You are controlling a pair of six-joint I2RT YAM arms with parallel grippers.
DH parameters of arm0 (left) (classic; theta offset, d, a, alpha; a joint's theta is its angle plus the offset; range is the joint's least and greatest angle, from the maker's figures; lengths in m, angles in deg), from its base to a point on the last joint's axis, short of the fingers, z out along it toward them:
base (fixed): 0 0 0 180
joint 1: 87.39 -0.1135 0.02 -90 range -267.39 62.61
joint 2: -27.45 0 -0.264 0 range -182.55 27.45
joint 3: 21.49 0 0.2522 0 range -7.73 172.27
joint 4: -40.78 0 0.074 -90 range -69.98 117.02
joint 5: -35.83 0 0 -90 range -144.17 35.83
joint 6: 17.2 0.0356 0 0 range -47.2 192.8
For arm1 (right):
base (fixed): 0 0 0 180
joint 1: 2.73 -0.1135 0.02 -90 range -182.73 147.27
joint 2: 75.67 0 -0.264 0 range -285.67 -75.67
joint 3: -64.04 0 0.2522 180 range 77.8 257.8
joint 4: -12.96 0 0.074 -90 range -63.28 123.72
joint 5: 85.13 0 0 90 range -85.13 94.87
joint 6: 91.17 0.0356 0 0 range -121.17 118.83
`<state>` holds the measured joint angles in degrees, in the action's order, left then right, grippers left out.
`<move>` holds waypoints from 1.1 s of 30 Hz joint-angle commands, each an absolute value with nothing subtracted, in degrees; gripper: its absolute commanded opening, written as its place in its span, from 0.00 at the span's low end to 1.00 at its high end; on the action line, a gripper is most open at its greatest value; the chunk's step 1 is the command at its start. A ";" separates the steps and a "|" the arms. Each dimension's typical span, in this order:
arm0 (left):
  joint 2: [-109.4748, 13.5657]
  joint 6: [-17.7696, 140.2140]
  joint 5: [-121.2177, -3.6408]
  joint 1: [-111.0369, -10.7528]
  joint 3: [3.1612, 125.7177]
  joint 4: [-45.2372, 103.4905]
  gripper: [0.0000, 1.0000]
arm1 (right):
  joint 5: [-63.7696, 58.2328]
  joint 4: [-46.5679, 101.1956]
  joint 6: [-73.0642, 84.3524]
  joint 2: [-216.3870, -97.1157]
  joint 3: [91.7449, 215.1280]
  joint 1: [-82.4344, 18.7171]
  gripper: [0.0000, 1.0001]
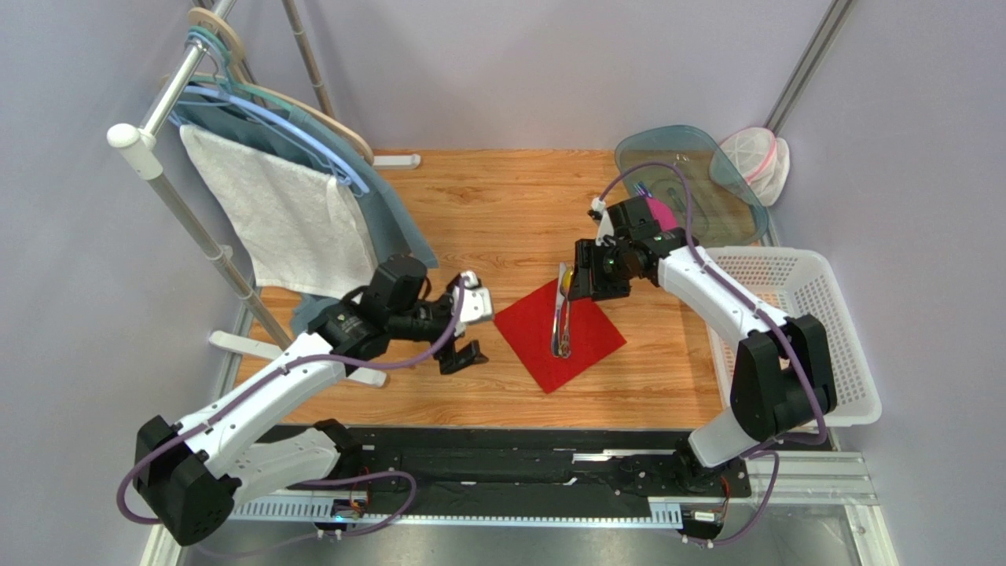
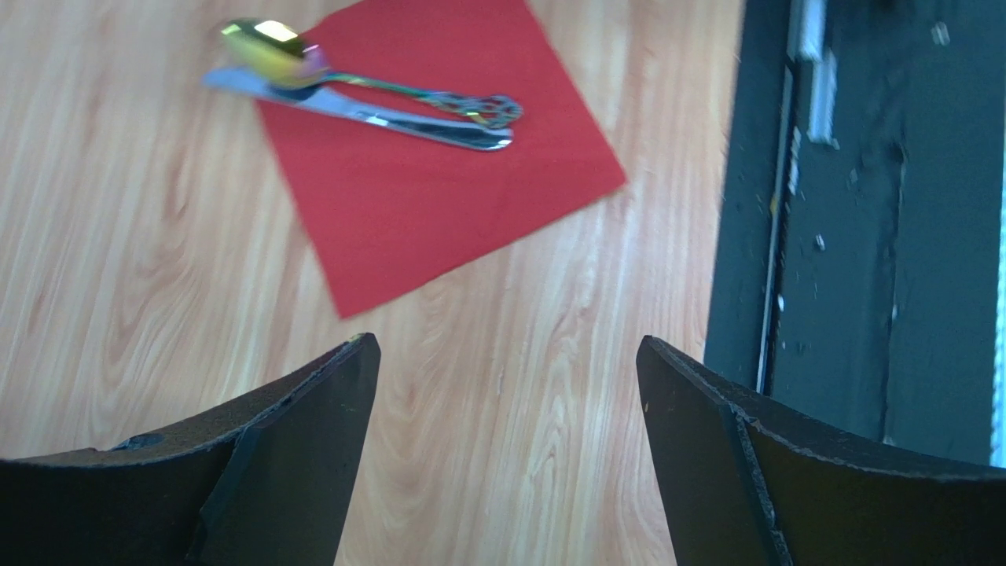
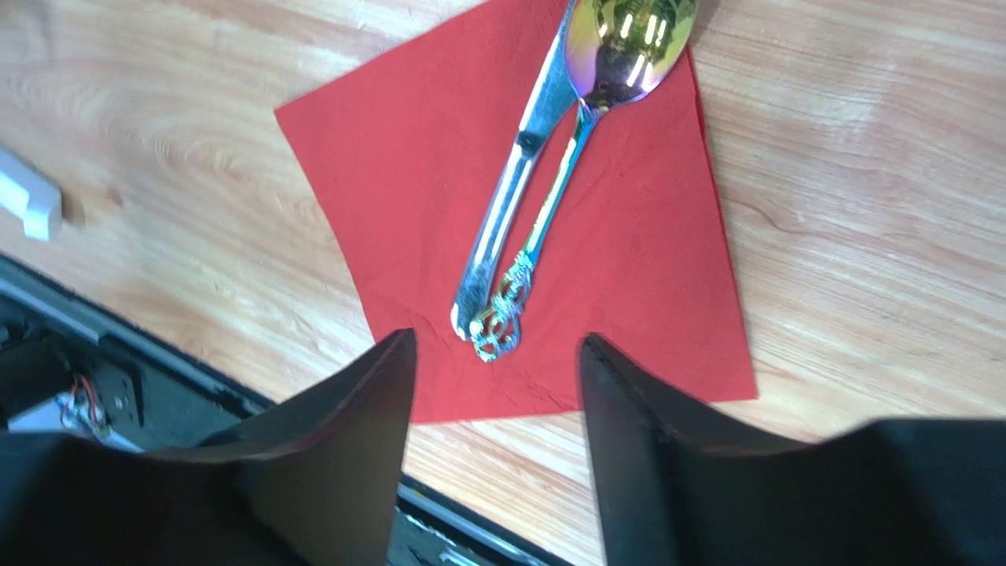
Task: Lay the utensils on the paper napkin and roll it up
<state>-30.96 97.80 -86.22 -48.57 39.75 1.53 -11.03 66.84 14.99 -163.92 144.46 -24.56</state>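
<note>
The red paper napkin [image 1: 560, 335] lies flat on the wooden table, one corner pointing at me. A silver knife [image 3: 510, 191] and a shiny spoon [image 3: 596, 94] with an ornate handle lie side by side on it; their far ends reach past the napkin's far edge. Both show in the left wrist view, knife [image 2: 390, 118] and spoon [image 2: 354, 80], on the napkin [image 2: 437, 177]. My left gripper [image 1: 465, 324] is open and empty, just left of the napkin. My right gripper [image 1: 587, 271] is open and empty, above the napkin's far side near the utensil tips.
A white basket [image 1: 833, 318] stands at the right. A clear lid [image 1: 697, 177] and a mesh bag [image 1: 756, 159] lie at the back right. A rack with hangers and a white towel [image 1: 283, 218] stands at the left. The black rail [image 1: 531, 466] runs along the near edge.
</note>
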 commanded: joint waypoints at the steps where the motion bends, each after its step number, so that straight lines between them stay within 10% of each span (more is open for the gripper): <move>1: -34.06 110.93 -85.90 -42.58 37.27 5.39 0.89 | -19.73 70.04 3.68 -161.10 143.28 -22.95 0.61; 16: -60.08 120.16 -85.71 -30.44 44.30 17.44 0.61 | -37.31 79.80 -4.68 -170.59 145.47 -16.89 0.64; 33: -67.65 126.76 -79.14 -25.61 37.81 31.59 0.54 | -39.33 83.58 -8.03 -172.53 147.58 -14.77 0.64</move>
